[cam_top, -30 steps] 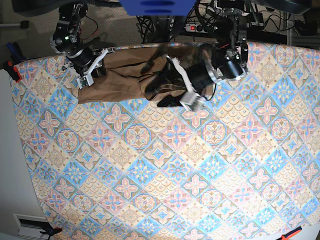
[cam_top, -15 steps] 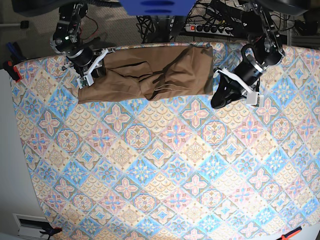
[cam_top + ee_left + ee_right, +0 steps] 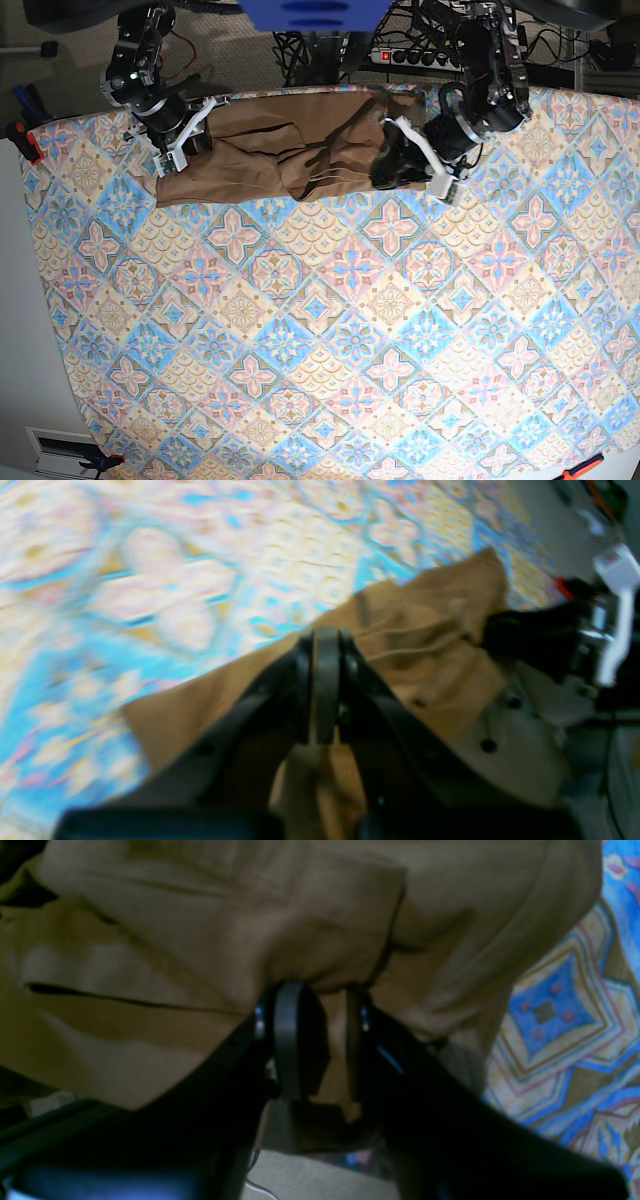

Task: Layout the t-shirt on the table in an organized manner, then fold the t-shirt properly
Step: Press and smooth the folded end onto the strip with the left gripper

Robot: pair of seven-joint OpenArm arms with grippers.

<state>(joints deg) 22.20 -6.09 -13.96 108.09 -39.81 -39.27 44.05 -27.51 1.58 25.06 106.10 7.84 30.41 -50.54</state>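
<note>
- Right gripper [image 3: 172, 142] hovers part open over the t-shirt's left end on the far edge of the table [image 3: 330, 340]; its wrist view alone shows the fingers apart above the cloth.
- Left gripper [image 3: 392, 165] sits over the shirt's right end; only its wrist view shows the jaws pressed together.

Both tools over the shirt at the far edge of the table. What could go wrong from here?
1. The shirt is bunched at the table's far edge; a pull could drag it off.
2. The left tool is shut over the shirt's edge; whether it holds cloth is unclear, so it may come away empty.
3. The right tool is part open above the shirt; if it pinches a thick fold, layers may lift together.
</note>
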